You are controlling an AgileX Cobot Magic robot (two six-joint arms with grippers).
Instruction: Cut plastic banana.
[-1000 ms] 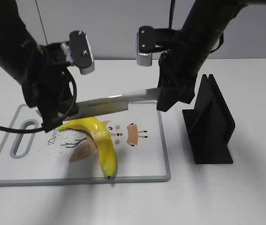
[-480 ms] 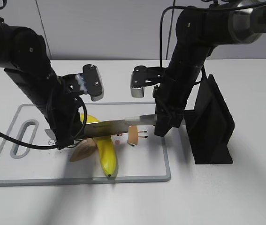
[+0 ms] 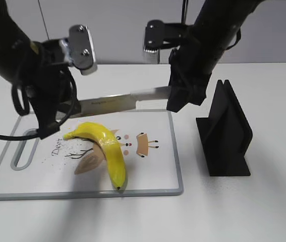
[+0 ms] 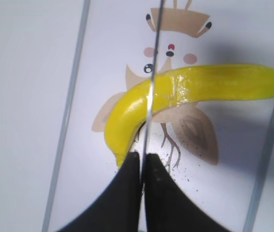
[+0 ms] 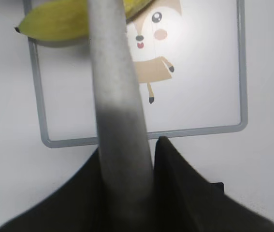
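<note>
The plastic banana (image 3: 105, 148) lies on the cutting board (image 3: 155, 174), slightly right of the board's centre, over the printed cartoon animal. It reads as one whole piece: glossy bright yellow, curved, with a dark tip pointing toward the board's near edge and a seam band at about mid-length. No gap shows at the seam in any view, but I judge the cutting stroke as already made.

I hold the knife (image 3: 117, 103) with both arms. My right end effector (image 5: 127, 164) is closed around the grey handle. My left end effector (image 4: 142, 166) is pinched nearly shut on the thin blade near its tip. The blade runs roughly level between the two, above the board and clear of the banana; in the exterior view it sits behind and higher than the fruit.

In the left wrist view the blade edge lines up across the banana slightly to one side of the seam band. Remaining work, as I judge it: lift the knife clear, let go of the blade with my left end effector, then put the knife down.

A black stand (image 3: 226, 133) sits on the table (image 3: 264, 206) to the right of the board, well apart from the banana.
</note>
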